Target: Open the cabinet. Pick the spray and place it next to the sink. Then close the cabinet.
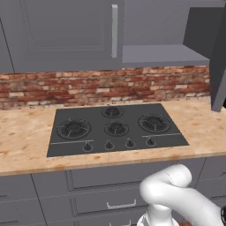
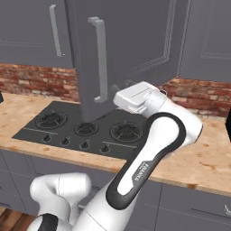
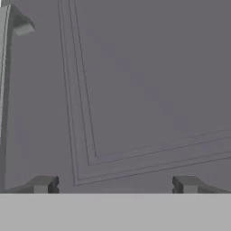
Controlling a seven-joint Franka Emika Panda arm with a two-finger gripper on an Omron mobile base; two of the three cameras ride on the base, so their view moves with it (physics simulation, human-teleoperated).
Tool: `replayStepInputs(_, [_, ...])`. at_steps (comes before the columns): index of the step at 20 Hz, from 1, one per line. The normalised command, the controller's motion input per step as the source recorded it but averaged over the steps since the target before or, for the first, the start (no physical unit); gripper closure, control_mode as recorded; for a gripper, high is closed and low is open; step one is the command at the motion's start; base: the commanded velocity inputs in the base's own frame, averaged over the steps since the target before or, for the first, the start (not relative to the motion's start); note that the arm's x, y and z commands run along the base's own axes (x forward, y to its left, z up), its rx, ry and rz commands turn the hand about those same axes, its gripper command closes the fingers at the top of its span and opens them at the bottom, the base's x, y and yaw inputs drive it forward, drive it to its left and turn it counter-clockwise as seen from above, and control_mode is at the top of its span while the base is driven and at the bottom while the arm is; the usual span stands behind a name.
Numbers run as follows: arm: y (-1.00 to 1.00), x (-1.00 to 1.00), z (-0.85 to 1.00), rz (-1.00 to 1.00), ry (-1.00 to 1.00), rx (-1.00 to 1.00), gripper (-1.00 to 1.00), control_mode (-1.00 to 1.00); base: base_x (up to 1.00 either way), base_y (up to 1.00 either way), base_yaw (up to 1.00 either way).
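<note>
The cabinet [image 1: 66, 31] hangs over the counter, its left door shut with a silver bar handle [image 1: 114, 31]. Its right door [image 2: 131, 45] is swung out toward me, baring a grey shelf [image 1: 163, 55]. My gripper [image 3: 115, 185] faces the panelled front of that open door at close range. It is open, fingertips [image 3: 43, 184] wide apart and nothing between them. The door's handle [image 2: 100, 63] lies left of the gripper. My white hand [image 2: 135, 97] hovers by the door's lower edge. The spray and the sink are out of view.
A black gas hob [image 1: 117, 128] with several burners sits in the speckled counter [image 1: 26, 141] below the cabinet. A brick backsplash [image 1: 88, 86] runs behind it. Grey drawers [image 1: 110, 176] line the front under the counter. Another shut wall cabinet [image 2: 207, 36] hangs to the right.
</note>
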Motion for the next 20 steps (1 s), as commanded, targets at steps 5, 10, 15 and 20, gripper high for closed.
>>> replayStepInputs(5, [0.38,0.13,0.12,0.0,0.24,0.0,-1.0,-1.0,0.0,0.0,0.0])
replayStepInputs(10, [0.37,0.35,0.07,0.0,0.27,-0.01,-1.0,-1.0,0.0,0.0,0.0])
replayStepInputs(15, [0.44,0.36,0.0,0.0,0.21,-0.06,-1.0,-1.0,0.0,0.0,0.0])
replayStepInputs(20, [0.35,0.34,0.0,0.0,0.17,-0.06,-1.0,-1.0,0.0,0.0,0.0])
